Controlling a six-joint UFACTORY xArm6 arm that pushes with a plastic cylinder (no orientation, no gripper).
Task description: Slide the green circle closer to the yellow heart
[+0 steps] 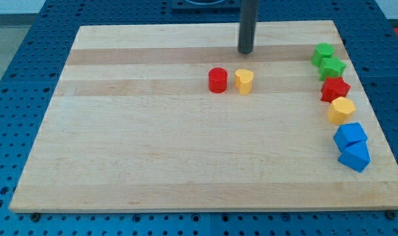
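Observation:
The yellow heart lies on the wooden board near the top middle, with a red circle a small gap away from its left side. The green circle sits at the view's upper right, close against a green star just below it. My tip is above the yellow heart in the view, a short way from it, and far to the left of the green circle. It touches no block.
Down the right edge below the green blocks lie a red star, a yellow hexagon, and two blue blocks. The board rests on a blue perforated table.

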